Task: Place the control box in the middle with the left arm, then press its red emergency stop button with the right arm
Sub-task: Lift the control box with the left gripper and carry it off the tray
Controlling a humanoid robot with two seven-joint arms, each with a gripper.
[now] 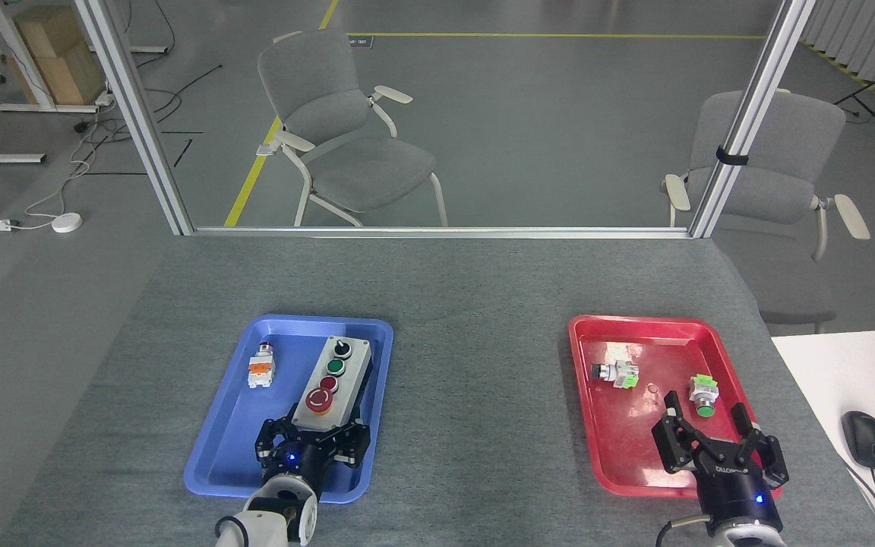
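The control box point(335, 377) lies slanted in the blue tray point(213, 448), black knob at the far end. Its red emergency stop button point(321, 399) is the nearest control. My left gripper point(314, 439) is at the box's near end, fingers spread on both sides of it and open; contact is hidden by the gripper body. My right gripper point(706, 427) hovers open over the near part of the red tray point(597, 456), holding nothing. The middle point(475, 395) is bare grey cloth between the trays.
A small orange-and-white switch point(261, 366) lies in the blue tray left of the box. Two loose switches point(616, 373) point(703, 395) lie in the red tray. A mouse point(865, 439) sits on a white desk at right. Metal frame posts stand at the table's back.
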